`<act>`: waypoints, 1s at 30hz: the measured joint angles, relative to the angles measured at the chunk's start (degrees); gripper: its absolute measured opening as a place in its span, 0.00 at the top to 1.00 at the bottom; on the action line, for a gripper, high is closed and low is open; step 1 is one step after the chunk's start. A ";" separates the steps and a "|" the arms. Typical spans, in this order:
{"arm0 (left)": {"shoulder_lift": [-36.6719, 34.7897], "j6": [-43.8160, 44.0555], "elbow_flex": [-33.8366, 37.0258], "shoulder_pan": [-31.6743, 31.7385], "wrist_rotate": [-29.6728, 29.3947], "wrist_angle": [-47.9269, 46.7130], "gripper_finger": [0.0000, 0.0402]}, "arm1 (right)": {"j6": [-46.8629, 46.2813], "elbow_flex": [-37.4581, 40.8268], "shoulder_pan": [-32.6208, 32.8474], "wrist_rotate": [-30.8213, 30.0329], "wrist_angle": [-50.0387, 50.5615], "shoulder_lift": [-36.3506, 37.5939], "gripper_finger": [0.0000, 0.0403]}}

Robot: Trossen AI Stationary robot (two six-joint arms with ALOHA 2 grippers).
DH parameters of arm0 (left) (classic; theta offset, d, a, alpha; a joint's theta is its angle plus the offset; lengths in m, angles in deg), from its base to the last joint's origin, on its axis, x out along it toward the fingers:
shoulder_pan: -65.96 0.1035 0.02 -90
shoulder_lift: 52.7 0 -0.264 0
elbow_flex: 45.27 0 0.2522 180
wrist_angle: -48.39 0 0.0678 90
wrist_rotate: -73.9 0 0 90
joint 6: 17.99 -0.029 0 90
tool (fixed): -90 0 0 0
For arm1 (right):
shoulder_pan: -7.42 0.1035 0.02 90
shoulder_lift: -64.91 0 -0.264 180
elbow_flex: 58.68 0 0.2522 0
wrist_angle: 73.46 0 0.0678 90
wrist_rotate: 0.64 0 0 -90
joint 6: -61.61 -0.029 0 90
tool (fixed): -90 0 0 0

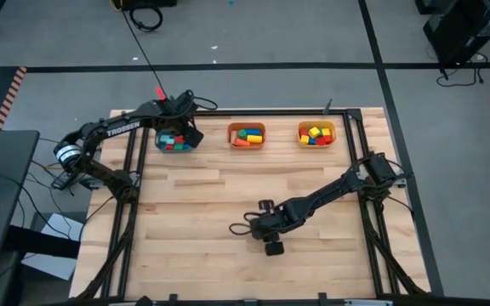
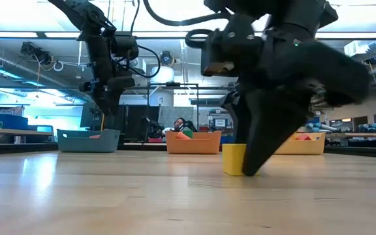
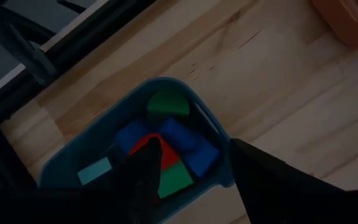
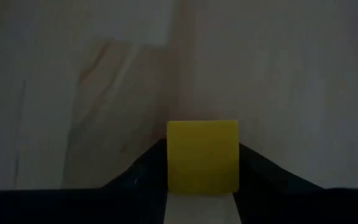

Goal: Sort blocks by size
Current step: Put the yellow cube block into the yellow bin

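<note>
A yellow cube-shaped block [image 4: 202, 155] stands on the bare table near its middle, also seen in the low view as the yellow block [image 2: 234, 159]. My right gripper [image 4: 202, 186] comes down on it steeply and is shut on it; in the high view my right gripper [image 1: 272, 242] hides the block. My left gripper [image 3: 194, 180] hangs open above the teal bin [image 3: 166, 84] at the far left, touching nothing. In that bin lie green, blue, red and light blue blocks [image 3: 166, 146]. My right gripper pinches the yellow block between its two fingers, one on each of two opposite side faces [image 4: 171, 168]. The fingers come from above, slanting steeply down. The block stands upright with its underside on the table [image 2: 234, 173].
Along the far edge stand three bins: the teal bin [image 1: 162, 146] under my left gripper [image 1: 185, 132], an orange bin [image 1: 230, 136] and a yellow bin [image 1: 300, 134], each with blocks inside. Bare wood spreads around the yellow block.
</note>
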 joint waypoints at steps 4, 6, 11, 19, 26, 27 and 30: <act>0.00 0.20 0.00 -0.20 -0.02 -0.03 0.51 | -7.00 0.07 -0.29 -0.93 -0.12 1.73 0.64; 0.00 0.22 0.00 -0.36 -0.02 0.02 0.51 | -10.31 0.07 -0.39 -3.55 0.06 4.04 0.64; 0.00 0.32 0.00 -0.68 -0.03 0.13 0.51 | -17.06 0.07 -1.02 -17.37 4.60 12.01 0.64; 0.00 0.39 0.00 -0.66 -0.04 0.94 0.51 | -28.24 0.06 -7.13 -37.47 15.30 27.77 0.64; 0.00 0.42 0.00 -0.66 -0.02 0.89 0.51 | -39.64 0.06 -20.39 -44.92 31.38 35.76 0.64; 0.00 0.41 0.00 -0.66 0.00 0.86 0.51 | -39.68 0.35 -22.99 -43.87 32.65 36.19 0.64; 0.00 0.46 0.00 -0.66 0.26 0.59 0.51 | -37.88 2.75 -31.46 -38.76 33.41 36.87 0.64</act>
